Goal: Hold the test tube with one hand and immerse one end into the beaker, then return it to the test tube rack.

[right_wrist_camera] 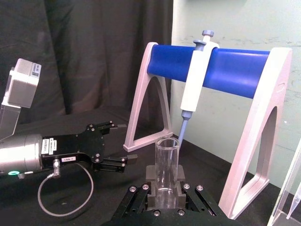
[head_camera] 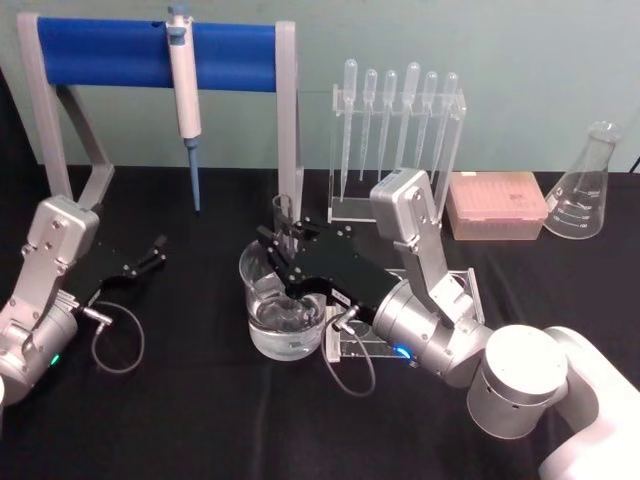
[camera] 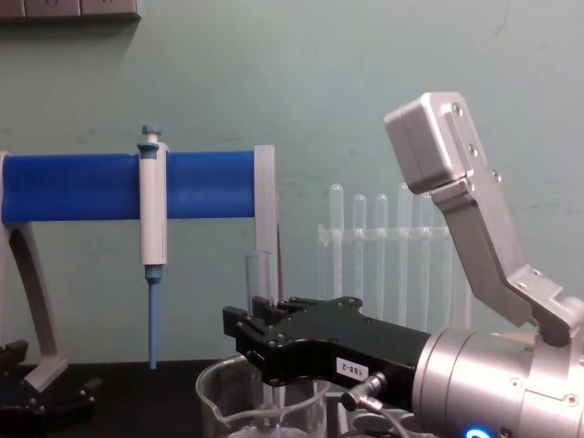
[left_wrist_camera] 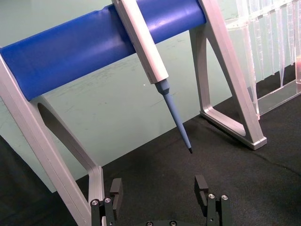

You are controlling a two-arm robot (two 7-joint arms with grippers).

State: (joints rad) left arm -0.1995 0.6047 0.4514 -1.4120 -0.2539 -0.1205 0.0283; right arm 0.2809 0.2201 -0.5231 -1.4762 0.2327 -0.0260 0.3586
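The test tube [head_camera: 284, 212] stands upright, and my right gripper [head_camera: 279, 250] is shut on its middle. Its open rim [right_wrist_camera: 167, 142] rises above the jaws in the right wrist view. In the chest view the test tube [camera: 258, 285] runs down past the gripper [camera: 248, 330] into the beaker [camera: 219, 401]. The beaker [head_camera: 258, 330] sits at the table's centre with water in it. I cannot tell whether the tube's lower end touches the water. My left gripper [head_camera: 152, 254] rests open at the left, near the stand; in its own view the left gripper [left_wrist_camera: 159, 188] has nothing between its fingers.
A stand with a blue bar [head_camera: 150, 55] holds a white-and-blue pipette [head_camera: 186, 100] at the back left. A rack of plastic pipettes [head_camera: 400, 130], a pink tip box [head_camera: 496, 205] and a conical flask [head_camera: 585, 185] line the back right. A clear rack [head_camera: 462, 290] sits under my right arm.
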